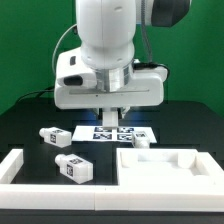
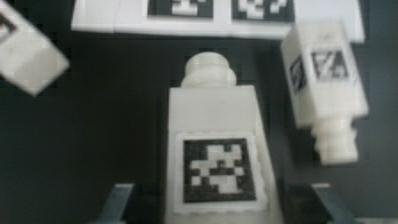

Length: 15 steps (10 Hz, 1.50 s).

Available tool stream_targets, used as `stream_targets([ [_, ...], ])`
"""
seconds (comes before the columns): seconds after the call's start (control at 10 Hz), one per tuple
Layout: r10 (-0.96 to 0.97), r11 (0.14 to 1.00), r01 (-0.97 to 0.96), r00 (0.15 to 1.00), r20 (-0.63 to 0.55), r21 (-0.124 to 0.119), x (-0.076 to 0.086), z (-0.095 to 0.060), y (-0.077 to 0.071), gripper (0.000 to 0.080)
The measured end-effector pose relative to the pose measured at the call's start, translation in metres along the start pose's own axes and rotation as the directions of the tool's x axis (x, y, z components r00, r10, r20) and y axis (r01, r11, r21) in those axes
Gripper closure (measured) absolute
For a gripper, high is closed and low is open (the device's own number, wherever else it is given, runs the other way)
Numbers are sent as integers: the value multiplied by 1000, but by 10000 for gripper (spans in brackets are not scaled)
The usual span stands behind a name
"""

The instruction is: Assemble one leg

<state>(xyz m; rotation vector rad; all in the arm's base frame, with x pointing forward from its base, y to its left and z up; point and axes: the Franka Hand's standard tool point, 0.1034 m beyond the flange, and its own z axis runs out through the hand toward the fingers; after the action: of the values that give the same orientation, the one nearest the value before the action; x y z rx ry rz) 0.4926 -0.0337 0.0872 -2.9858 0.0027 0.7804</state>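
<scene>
In the wrist view a white leg (image 2: 217, 130) lies lengthwise between my fingers, its black-and-white tag facing up and its rounded tip pointing toward the marker board (image 2: 196, 12). My gripper (image 2: 224, 202) is closed on the leg's sides. A second leg (image 2: 326, 85) lies just beside it, and a third (image 2: 27, 55) lies off to the other side. In the exterior view the gripper (image 1: 112, 118) hangs low over the marker board (image 1: 115, 131), and the leg shows between its fingers.
In the exterior view two loose legs (image 1: 52, 135) (image 1: 72, 168) lie at the left and another (image 1: 140, 142) lies by the big white panel with raised rims (image 1: 165, 165) at the front right. A white L-shaped piece (image 1: 20, 165) sits at the front left.
</scene>
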Motion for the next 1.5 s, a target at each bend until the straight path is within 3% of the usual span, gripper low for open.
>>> stream_targets([
  [0.1,7,1000,-7,999,-46,-1,0,-22,-25,515],
  [0.2,4,1000,1,986,-166,29,11,-48,-51,515],
  [0.3,58,996,-40,962,-268,73,13,-68,-67,515],
  [0.4,64,997,-39,928,-367,73,14,-78,-66,514],
  [0.6,69,997,-43,878,-473,67,16,-77,-63,514],
  [0.8,63,998,-41,782,-620,50,28,-86,-67,514],
  [0.9,34,999,-16,692,-721,32,44,-99,-83,514],
  [1.0,-10,1000,11,595,-804,-4,61,-112,-90,514],
  [1.2,-25,1000,17,445,-895,-20,74,-125,-102,514],
  [1.5,-33,999,19,446,-894,-28,73,-116,-103,514],
])
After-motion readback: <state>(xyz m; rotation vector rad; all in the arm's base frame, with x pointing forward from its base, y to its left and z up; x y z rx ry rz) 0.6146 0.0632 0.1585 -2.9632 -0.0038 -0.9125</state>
